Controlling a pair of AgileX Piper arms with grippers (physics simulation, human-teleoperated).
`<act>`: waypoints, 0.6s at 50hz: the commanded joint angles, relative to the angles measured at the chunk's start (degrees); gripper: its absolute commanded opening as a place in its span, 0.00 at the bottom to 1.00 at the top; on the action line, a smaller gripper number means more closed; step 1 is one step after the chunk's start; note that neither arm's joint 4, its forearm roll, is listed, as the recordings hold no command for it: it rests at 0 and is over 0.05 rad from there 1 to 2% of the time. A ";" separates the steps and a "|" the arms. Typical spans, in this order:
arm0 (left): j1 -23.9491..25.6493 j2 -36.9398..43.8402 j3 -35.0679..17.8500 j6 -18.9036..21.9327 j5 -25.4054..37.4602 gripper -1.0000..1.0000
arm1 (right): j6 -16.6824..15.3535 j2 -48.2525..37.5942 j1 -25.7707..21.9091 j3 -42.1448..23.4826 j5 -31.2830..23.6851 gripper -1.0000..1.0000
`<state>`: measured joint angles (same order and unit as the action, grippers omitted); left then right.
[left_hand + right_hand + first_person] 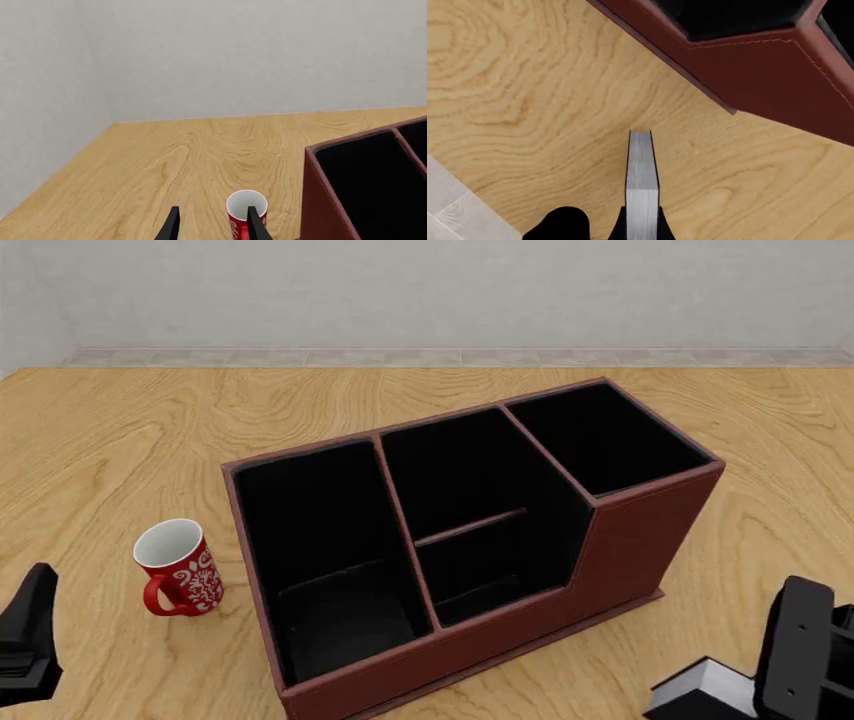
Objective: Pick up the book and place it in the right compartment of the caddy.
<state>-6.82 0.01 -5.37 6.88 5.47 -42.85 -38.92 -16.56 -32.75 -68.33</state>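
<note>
Now book (642,180) edge-up between right end effector (642,231) fingers, clamped; caddy (760,75) nearby.

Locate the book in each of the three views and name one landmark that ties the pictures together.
Left wrist view: the book is not in it; only the red mug and one end of the caddy show.
Front view: the book lies at the bottom right corner, at the right gripper.
Right wrist view: the book stands on edge between the fingers, white page edges facing the camera.
Shared landmark: the reddish-brown caddy, in all three.
</note>
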 commanded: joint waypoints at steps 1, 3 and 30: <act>0.34 0.00 -0.17 0.26 0.04 1.00 | 1.76 2.46 1.78 -0.45 -1.57 0.00; 0.32 0.00 -0.18 0.35 -0.01 1.00 | 1.09 2.81 2.86 -0.49 -1.57 0.00; 0.91 0.00 -0.36 -0.06 -0.41 1.00 | -2.09 5.93 17.20 -6.56 -1.57 0.00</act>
<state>-6.09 0.01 -5.58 7.04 5.18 -44.04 -33.76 -3.75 -36.65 -69.90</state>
